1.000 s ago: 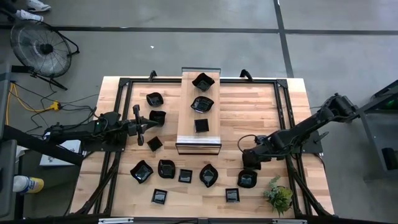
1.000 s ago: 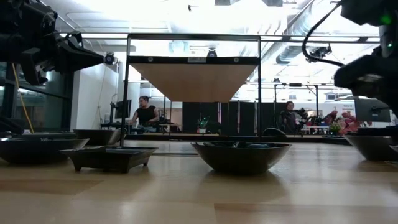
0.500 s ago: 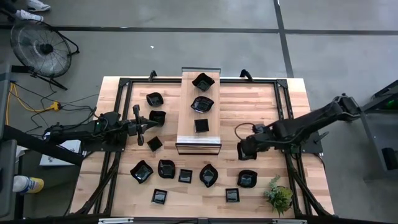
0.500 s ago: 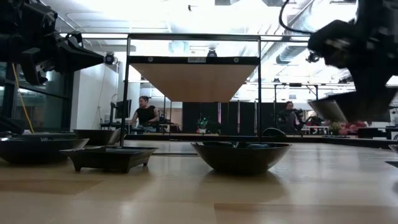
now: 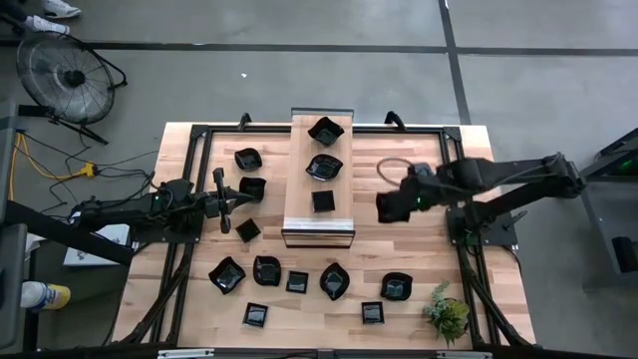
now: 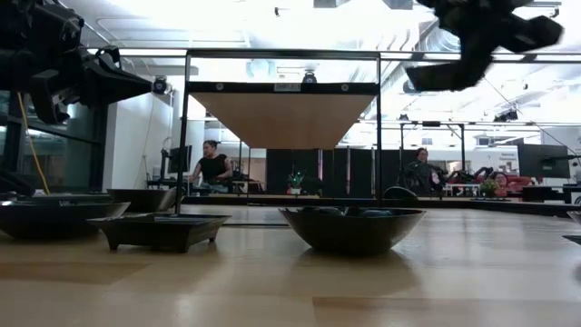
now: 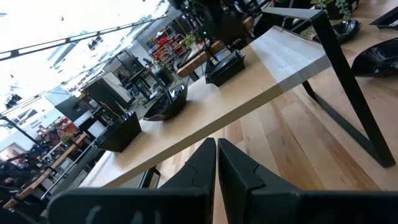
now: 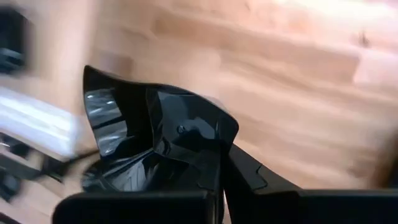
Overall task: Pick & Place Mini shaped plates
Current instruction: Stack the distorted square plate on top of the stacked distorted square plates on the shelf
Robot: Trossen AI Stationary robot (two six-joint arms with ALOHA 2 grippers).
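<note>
My right gripper (image 5: 391,205) hangs high over the table just right of the raised wooden platform (image 5: 299,189), shut on one mini shaped plate (image 8: 146,140), a glossy black dish with an uneven rim. The low view shows that plate (image 6: 438,77) near the top. Three plates (image 5: 324,167) stand on the platform. Several more (image 5: 266,269) rest flat on the table at the left and along the near side. My left gripper (image 5: 227,202) waits shut and level at the table's left, holding nothing. My right gripper pinches the plate's rim (image 8: 211,146) between its two fingers, at one side of the dish. The fingers slant steeply down from above. The plate is lifted clear of the table and sticks out tilted beyond the fingertips (image 8: 239,171).
A small green plant (image 5: 447,314) stands at the near right corner. Black frame bars (image 5: 454,160) run around the table and beside the platform. Bare wood lies between the platform and the right bar. People sit in the room beyond.
My right gripper has risen high off the table with the plate and swung from the near right toward the far edge and the platform, tipping and rolling as it went. The plate has gone from table height to well clear.
</note>
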